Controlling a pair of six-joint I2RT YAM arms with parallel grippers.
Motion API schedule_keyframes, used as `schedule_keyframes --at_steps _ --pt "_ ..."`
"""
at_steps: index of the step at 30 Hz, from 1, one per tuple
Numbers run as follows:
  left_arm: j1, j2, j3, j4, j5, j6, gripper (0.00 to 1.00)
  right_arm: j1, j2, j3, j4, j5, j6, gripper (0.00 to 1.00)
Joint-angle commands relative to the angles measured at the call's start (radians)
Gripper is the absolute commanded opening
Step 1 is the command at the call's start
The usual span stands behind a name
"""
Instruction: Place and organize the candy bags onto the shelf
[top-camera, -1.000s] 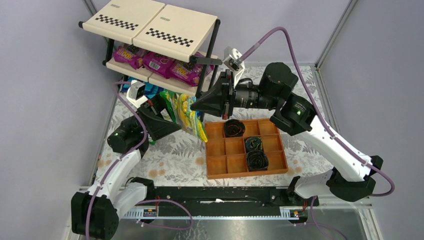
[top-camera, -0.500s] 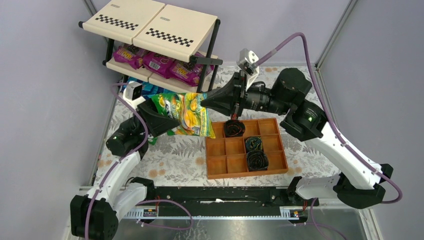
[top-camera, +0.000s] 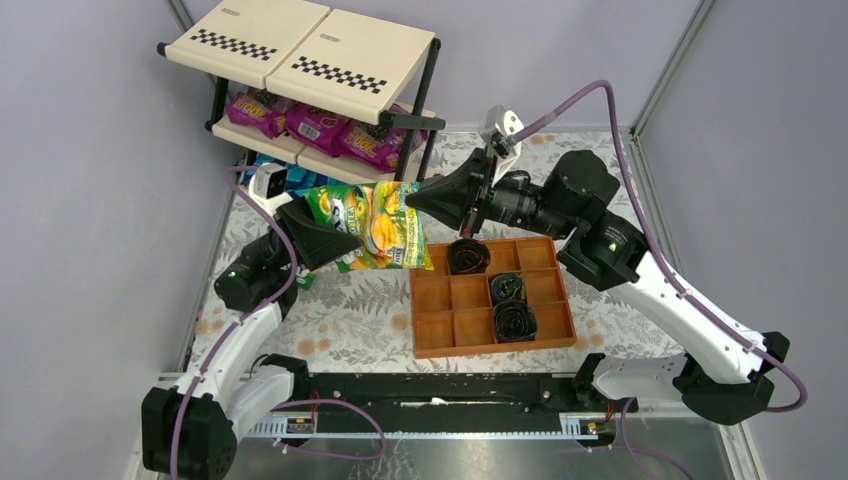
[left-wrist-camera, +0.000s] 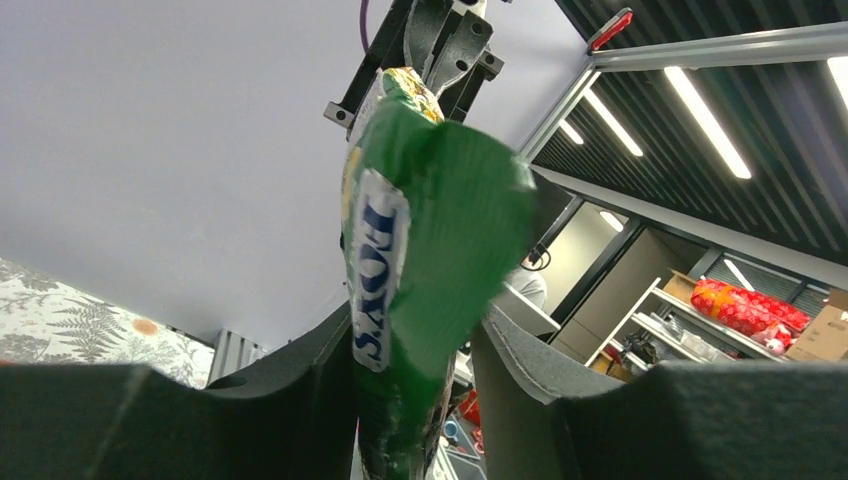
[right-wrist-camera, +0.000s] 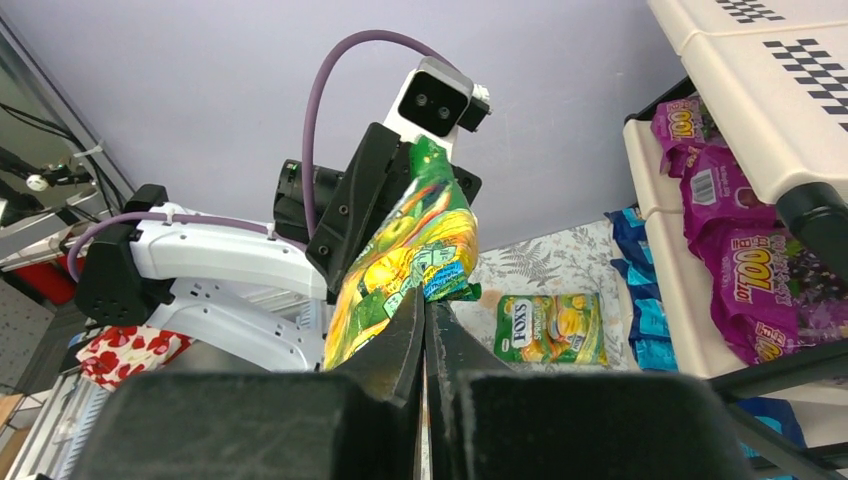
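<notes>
top external: left tool closing on green candy bag, right tool grips it

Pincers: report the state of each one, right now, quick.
Left pincer: closing on the green candy bag.
Right pincer: closed on the same bag, at its opposite edge.

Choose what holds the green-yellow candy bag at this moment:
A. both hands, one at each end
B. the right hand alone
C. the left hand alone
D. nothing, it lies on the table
B: the right hand pinches one end of the green-yellow candy bag and the left hand is still closing on the opposite end, so only the right hand holds it above the table.
</notes>
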Motion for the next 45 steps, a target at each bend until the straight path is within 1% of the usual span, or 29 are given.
schedule_keyframes --at_steps 1,4,6,13,17,19,22,25,27,28,29,32,33,35,36,37,38,39,40,42,45 --pt "-0.007 0.007 -0.015 0.102 -0.050 0.005 0.41 -0.009 -0.027 -0.027 0.081 0.055 -0.033 0.00" --pt "-0.006 0.028 -0.031 0.106 -0.058 0.006 0.35 -0.010 -0.044 -0.058 0.074 0.093 -0.042 0.00" --pt "-0.007 0.036 -0.035 0.106 -0.063 0.013 0.34 -0.010 -0.055 -0.079 0.068 0.118 -0.049 0.00" --pt "-0.006 0.053 -0.039 0.090 -0.074 0.023 0.24 -0.010 -0.087 -0.133 0.054 0.180 -0.058 0.04" --pt "-0.006 0.052 -0.052 0.064 -0.084 0.036 0.18 -0.010 -0.095 -0.152 0.054 0.215 -0.072 0.12" --pt "-0.006 0.045 -0.051 0.026 -0.081 0.056 0.14 -0.011 -0.099 -0.158 0.026 0.248 -0.081 0.21" --pt "-0.007 0.026 -0.040 -0.052 -0.085 0.102 0.13 -0.009 -0.110 -0.172 0.008 0.286 -0.089 0.34" --pt "-0.007 0.003 -0.014 -0.136 -0.086 0.152 0.12 -0.009 -0.133 -0.193 0.004 0.310 -0.094 0.61" --pt "-0.007 -0.013 0.004 -0.204 -0.091 0.183 0.12 -0.009 -0.153 -0.207 -0.004 0.335 -0.098 0.73" --pt "-0.007 -0.018 0.016 -0.233 -0.095 0.198 0.11 -0.009 -0.172 -0.214 -0.009 0.366 -0.102 0.79" --pt "-0.007 -0.025 0.029 -0.266 -0.096 0.222 0.11 -0.010 -0.189 -0.223 -0.017 0.396 -0.103 0.84" --pt "-0.007 -0.053 0.086 -0.400 -0.105 0.304 0.11 -0.011 -0.263 -0.281 -0.030 0.568 -0.110 0.95" --pt "-0.007 -0.066 0.121 -0.474 -0.113 0.355 0.11 -0.010 -0.297 -0.309 -0.031 0.626 -0.114 0.99" --pt "-0.007 -0.099 0.216 -0.716 -0.161 0.498 0.11 -0.011 -0.369 -0.367 -0.018 0.728 -0.121 1.00" --pt "-0.006 -0.113 0.280 -0.890 -0.216 0.592 0.11 -0.010 -0.409 -0.395 -0.012 0.766 -0.123 1.00" --pt "-0.007 -0.121 0.343 -1.054 -0.321 0.670 0.12 -0.010 -0.445 -0.422 -0.003 0.803 -0.123 1.00" --pt "-0.006 -0.123 0.406 -1.183 -0.406 0.731 0.14 -0.009 -0.482 -0.448 0.005 0.831 -0.121 1.00" --pt "-0.006 -0.120 0.452 -1.264 -0.489 0.755 0.17 -0.009 -0.512 -0.469 0.012 0.852 -0.121 1.00" --pt "-0.006 -0.115 0.481 -1.292 -0.552 0.759 0.18 -0.010 -0.538 -0.489 0.017 0.870 -0.121 1.00" --pt "-0.007 -0.089 0.511 -1.248 -0.649 0.730 0.22 -0.009 -0.572 -0.509 0.015 0.893 -0.122 1.00" --pt "-0.007 -0.009 0.558 -1.239 -0.749 0.626 0.23 -0.010 -0.590 -0.511 -0.010 0.904 -0.117 1.00"
